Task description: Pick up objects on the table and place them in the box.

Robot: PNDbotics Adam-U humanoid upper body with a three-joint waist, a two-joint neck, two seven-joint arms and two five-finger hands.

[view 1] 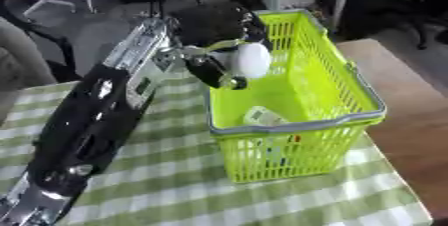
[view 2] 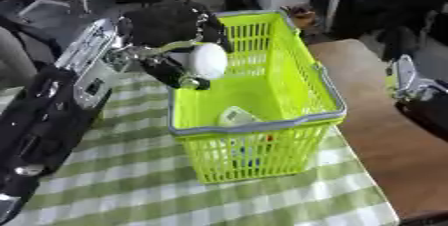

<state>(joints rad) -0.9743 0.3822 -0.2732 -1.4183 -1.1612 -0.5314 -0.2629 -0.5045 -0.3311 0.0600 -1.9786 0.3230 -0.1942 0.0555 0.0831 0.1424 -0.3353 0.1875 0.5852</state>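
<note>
Left eye view: left hand (view 1: pixel 214 27) sits over the far-left rim of the basket (view 1: pixel 350 77), fingers curled round a white round object (view 1: pixel 251 60). Object hangs just below and to the right of the palm, above the basket's interior, clear of the basket floor. It has no clear long axis or narrower end as far as I can tell. A dark finger (view 1: pixel 210 73) wraps under it on the left side, with a small yellowish bit at the tip.

Left arm (view 1: pixel 96 115) comes in from the lower left, black shell with a silver section near the wrist, running diagonally up to the hand.

Basket is lime green plastic mesh with a grey rim, long axis pointing away from the camera, slightly tilted to the right. Inside, near the front wall, a pale rectangular item (view 1: pixel 262 117) lies flat; some red and blue shows through the front mesh, can't make out what it is.

Right hand (view 2: pixel 409 86) shows only in the right eye view at the right edge, silver and black; can't tell what its fingers are doing.

Tabletop (view 1: pixel 411 135) is brown wood, covered on the left by a green and white checked cloth (view 1: pixel 175 180); basket stands on the cloth. Behind: dark floor, stand legs and dim clutter.
</note>
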